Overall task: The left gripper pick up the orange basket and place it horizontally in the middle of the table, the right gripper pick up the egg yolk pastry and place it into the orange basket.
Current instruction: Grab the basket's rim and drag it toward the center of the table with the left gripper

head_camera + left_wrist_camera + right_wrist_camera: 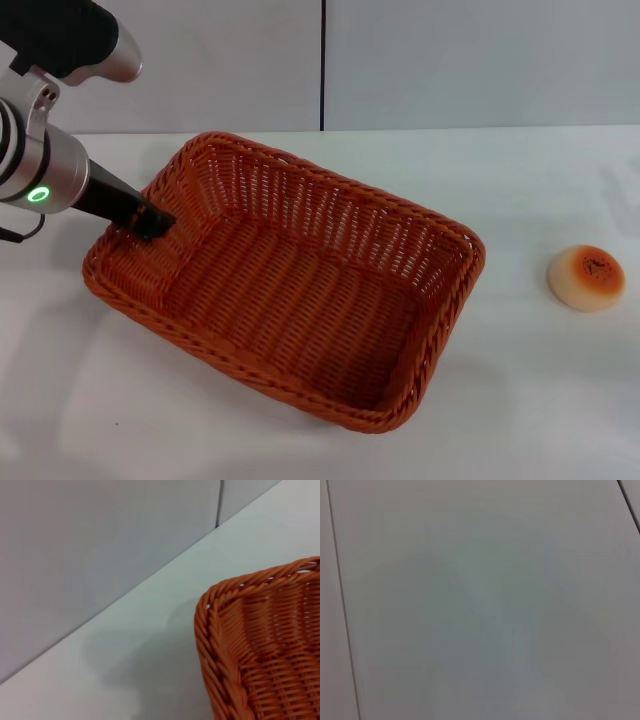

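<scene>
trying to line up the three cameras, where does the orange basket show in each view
Head view: the orange basket fills the middle of the white table, set at an angle, with the left gripper at its left end rim.
Left wrist view: only one basket corner shows, at the picture's lower right.
Right wrist view: not in it; only plain grey panels.
Shared landmark: the basket's braided rim, seen in the head and left wrist views.

We see an orange woven basket [290, 290], a cream pastry [587, 278] browned orange on top, a white table [540, 400].
</scene>
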Tool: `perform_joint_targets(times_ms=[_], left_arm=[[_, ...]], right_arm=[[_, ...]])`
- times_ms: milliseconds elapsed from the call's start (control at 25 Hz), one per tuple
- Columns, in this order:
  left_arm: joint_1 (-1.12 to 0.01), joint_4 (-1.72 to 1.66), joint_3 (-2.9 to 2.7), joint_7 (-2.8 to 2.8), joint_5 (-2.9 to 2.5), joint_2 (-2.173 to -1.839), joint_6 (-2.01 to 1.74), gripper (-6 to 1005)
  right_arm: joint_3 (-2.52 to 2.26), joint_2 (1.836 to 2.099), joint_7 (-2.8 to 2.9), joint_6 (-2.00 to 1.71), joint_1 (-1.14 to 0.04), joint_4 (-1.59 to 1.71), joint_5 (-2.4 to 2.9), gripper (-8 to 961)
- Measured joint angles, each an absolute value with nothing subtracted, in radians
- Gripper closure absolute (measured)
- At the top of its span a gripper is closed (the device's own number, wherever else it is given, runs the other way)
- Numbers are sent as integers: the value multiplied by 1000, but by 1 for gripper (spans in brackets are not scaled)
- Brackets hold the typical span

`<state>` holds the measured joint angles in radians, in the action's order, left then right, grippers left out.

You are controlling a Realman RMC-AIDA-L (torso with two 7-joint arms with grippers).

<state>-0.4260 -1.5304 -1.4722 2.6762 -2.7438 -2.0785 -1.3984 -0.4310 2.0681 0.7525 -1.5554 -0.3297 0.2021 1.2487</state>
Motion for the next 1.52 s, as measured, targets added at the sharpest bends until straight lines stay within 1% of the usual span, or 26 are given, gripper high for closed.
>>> perform_joint_targets(times_ms=[360,600,760,800,920,1000,1120,1200,1520], left_arm=[[-440,-1516,-1444,2699,-2738,-2079,-1399,727],[-431,-1529,-1345,2765,-2649,-2070,-1432,774],[-427,-1541,-1297,2805,-2653,-2068,-1472,785],[-424,-1545,-1257,2837,-2660,-2067,-1498,792],[-419,-1545,-1238,2865,-2659,-2068,-1516,812],[-405,-1545,-1238,2878,-2659,-2072,-1532,817],[-400,-1541,-1233,2880,-2658,-2075,-1541,825],[-397,-1533,-1210,2881,-2651,-2076,-1555,825],[-367,-1540,-1143,2881,-2607,-2076,-1599,827]], right_arm=[[-431,2064,756,-1555,-332,206,1249,539],[-431,2053,757,-1555,-346,206,1249,543],[-431,2047,758,-1555,-355,204,1249,545],[-431,2041,761,-1553,-365,201,1249,546],[-431,2034,772,-1547,-378,199,1249,548],[-432,2025,799,-1535,-393,199,1256,549],[-433,2020,809,-1527,-402,199,1259,551],[-446,2012,810,-1519,-413,192,1261,552],[-473,1998,818,-1517,-437,173,1262,557]])
